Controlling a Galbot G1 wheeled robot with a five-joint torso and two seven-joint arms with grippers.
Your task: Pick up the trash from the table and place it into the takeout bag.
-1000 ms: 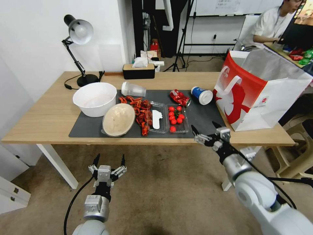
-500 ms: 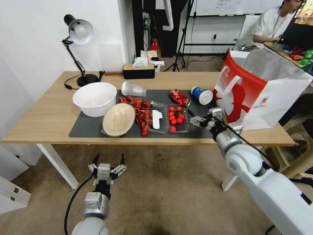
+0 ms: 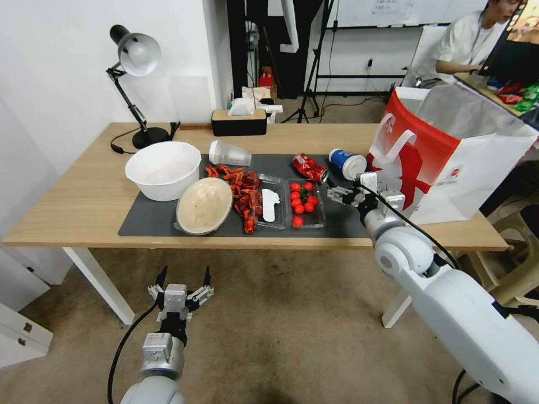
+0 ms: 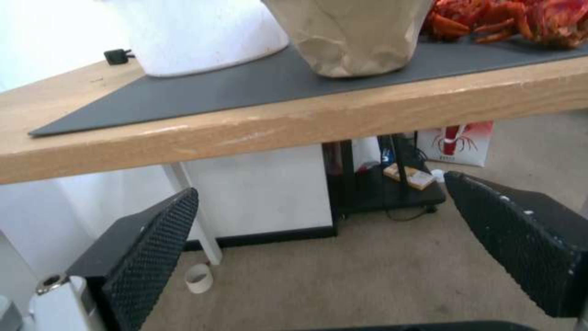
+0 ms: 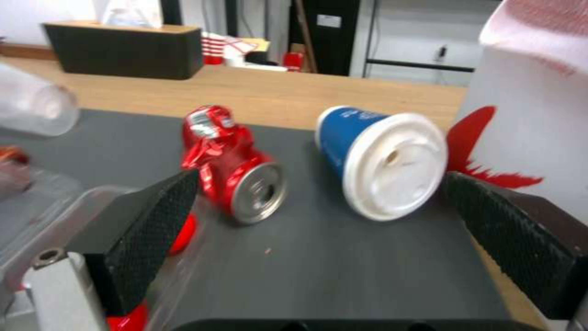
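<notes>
Your right tool (image 3: 341, 195) hangs wide open over the desk (image 3: 84, 207), just short of the blue-and-white cup (image 5: 383, 161) lying on its side beside the takeout bag (image 3: 443, 163). The cup looks light and crushable; grip its body gently. Your left tool (image 3: 181, 289) waits open below the desk.

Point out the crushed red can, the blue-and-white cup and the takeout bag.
crushed red can (image 5: 229, 158): right wrist view, on its dented red side.
blue-and-white cup (image 5: 395, 168): right wrist view, on its white lid.
takeout bag (image 3: 418, 151): head view, on its red front.
</notes>
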